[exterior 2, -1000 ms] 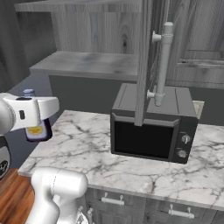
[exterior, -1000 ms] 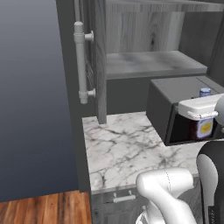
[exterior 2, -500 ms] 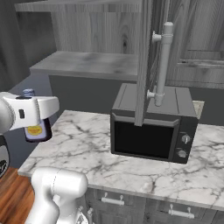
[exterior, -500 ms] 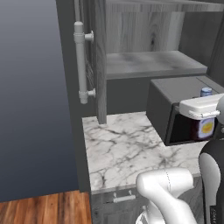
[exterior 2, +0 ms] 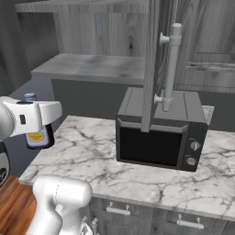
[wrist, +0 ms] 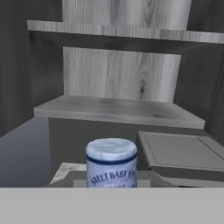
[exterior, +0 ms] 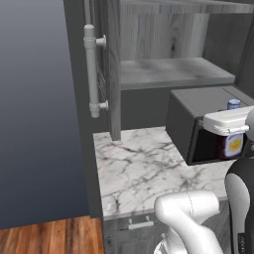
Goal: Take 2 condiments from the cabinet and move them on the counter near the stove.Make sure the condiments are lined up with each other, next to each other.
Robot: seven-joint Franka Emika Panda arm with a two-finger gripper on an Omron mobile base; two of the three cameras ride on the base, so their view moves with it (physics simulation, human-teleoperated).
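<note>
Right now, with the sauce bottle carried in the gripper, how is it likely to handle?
The sauce bottle looks rigid, so the gripper, shut on it, shouldn't deform it. Its smooth sides may be slippery. Tall and narrow under the blue cap, it would probably tip if set down tilted.

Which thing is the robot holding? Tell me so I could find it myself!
Find the black microwave on the marble worktop under the open grey cabinet. Off its left side, the gripper is shut on a sauce bottle: small, dark brown, blue cap, yellow label, hanging in the air instead of standing on anything.
</note>
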